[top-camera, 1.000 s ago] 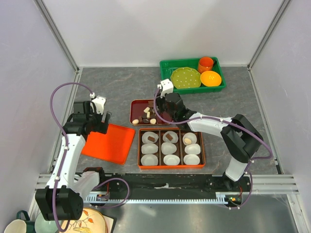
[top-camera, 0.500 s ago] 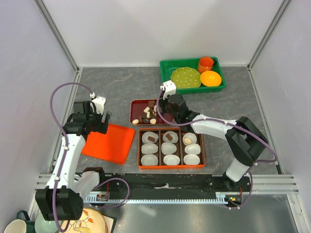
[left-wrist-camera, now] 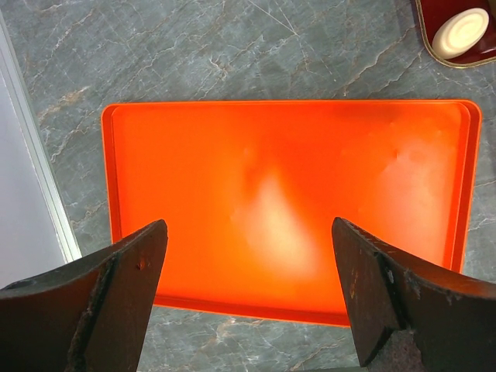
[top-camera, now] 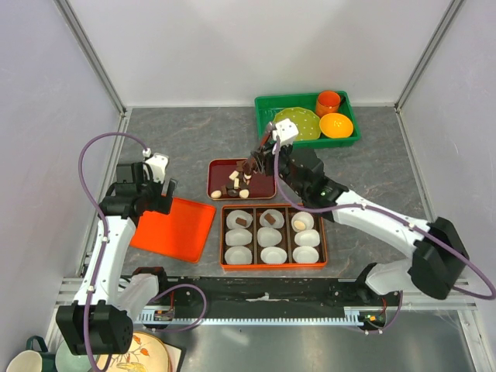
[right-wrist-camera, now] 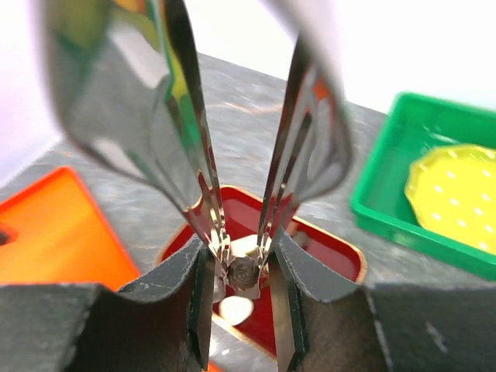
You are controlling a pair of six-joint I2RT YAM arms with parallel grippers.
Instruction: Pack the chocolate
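Observation:
My right gripper (top-camera: 269, 152) is shut on metal tongs (right-wrist-camera: 203, 178). The tong tips pinch one dark brown chocolate (right-wrist-camera: 245, 273) and hold it above the small red tray (top-camera: 266, 186). That tray holds several loose brown and cream chocolates (top-camera: 232, 184). The orange packing box (top-camera: 273, 265) has white paper cups. Its back row holds a brown piece (top-camera: 241, 222), another brown piece (top-camera: 271, 216) and a cream piece (top-camera: 298, 225). My left gripper (left-wrist-camera: 248, 232) is open and empty above a flat orange tray (left-wrist-camera: 287, 194).
A green basket (top-camera: 266, 116) at the back right holds a yellow-green plate, an orange cup and an orange bowl. The flat orange tray (top-camera: 174, 229) lies left of the packing box. A cream oval (left-wrist-camera: 461, 32) shows in the red tray's corner.
My right arm rose and swung back to the right, lifting the tongs with the brown chocolate up off the red tray. The left arm has not moved.

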